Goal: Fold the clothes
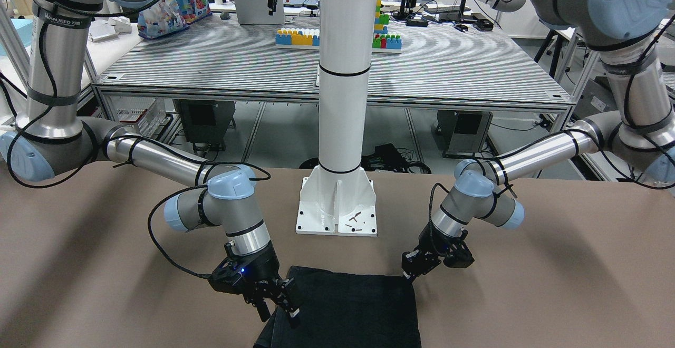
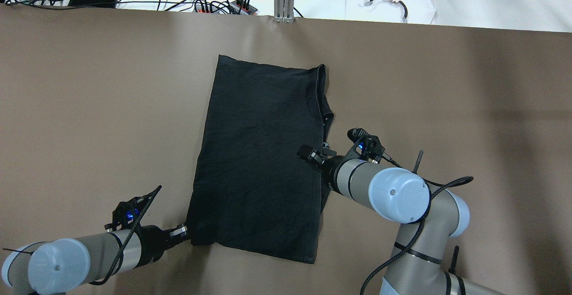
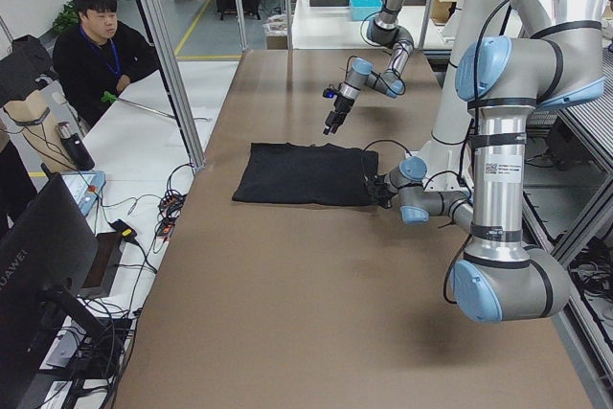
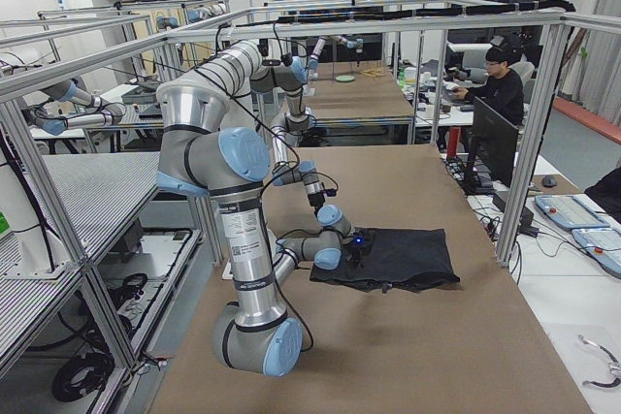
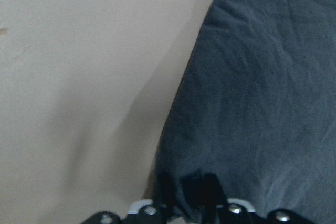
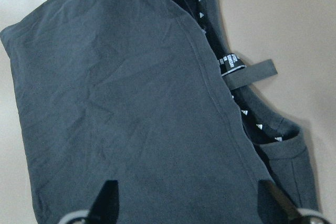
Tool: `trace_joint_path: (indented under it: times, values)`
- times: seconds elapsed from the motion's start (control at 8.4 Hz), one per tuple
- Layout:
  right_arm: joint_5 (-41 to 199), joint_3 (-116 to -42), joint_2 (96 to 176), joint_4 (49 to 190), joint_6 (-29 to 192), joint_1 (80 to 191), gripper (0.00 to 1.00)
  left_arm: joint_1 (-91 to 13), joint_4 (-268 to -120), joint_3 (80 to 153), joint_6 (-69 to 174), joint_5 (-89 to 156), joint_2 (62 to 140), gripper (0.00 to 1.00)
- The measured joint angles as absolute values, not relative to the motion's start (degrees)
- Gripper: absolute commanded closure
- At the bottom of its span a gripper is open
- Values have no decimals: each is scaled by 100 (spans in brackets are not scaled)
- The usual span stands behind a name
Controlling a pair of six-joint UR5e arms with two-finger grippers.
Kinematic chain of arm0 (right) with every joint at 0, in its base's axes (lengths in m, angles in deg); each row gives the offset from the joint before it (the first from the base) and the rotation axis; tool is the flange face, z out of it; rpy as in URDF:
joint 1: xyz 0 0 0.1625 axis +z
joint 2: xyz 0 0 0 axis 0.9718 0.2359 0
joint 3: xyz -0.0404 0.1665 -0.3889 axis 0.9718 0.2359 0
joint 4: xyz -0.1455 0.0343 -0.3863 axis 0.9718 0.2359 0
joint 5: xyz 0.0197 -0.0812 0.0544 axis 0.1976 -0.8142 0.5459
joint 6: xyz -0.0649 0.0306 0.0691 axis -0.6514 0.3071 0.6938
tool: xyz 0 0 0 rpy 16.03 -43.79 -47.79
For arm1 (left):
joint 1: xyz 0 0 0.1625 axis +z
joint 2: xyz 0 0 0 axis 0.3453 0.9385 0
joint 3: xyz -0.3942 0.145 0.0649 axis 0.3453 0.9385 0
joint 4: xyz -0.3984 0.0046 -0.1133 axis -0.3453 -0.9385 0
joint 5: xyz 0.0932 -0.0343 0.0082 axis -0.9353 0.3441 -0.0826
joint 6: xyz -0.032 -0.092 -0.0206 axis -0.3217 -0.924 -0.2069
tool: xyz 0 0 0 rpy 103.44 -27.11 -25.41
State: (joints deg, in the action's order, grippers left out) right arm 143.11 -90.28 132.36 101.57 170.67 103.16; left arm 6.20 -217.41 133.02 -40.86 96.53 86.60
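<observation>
Your left claw [image 2: 185,231] clamped a near corner of the black garment [image 2: 259,152], likely readying a fold. Right claw [image 2: 315,153] hung spread over its opposite edge.

The left arm enters low from the lower left of the overhead view with its forearm nearly level. The left gripper [image 2: 187,236] is clamped on the near corner of the black garment [image 2: 259,152]. The right arm enters from the lower right with its elbow bent and wrist pitched downward, and the right gripper [image 1: 278,312] is raised with fingertips [image 6: 107,203] spread wide apart.
</observation>
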Motion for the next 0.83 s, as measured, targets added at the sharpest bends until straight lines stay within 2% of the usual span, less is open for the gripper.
trace_joint_path:
  times: [0.48, 0.6, 0.83]
  values:
    - [13859, -8985, 13715, 10308, 17561, 9709, 12, 614, -21735, 13299, -4091, 9578, 8724, 100]
    - [13835, -8963, 13765, 10356, 17667, 9622, 17, 614, -21732, 13294, -4092, 9558, 8727, 100]
    - [13769, -8916, 13746, 10468, 17933, 9482, 20, 614, -21733, 13295, -4093, 9502, 8734, 100]
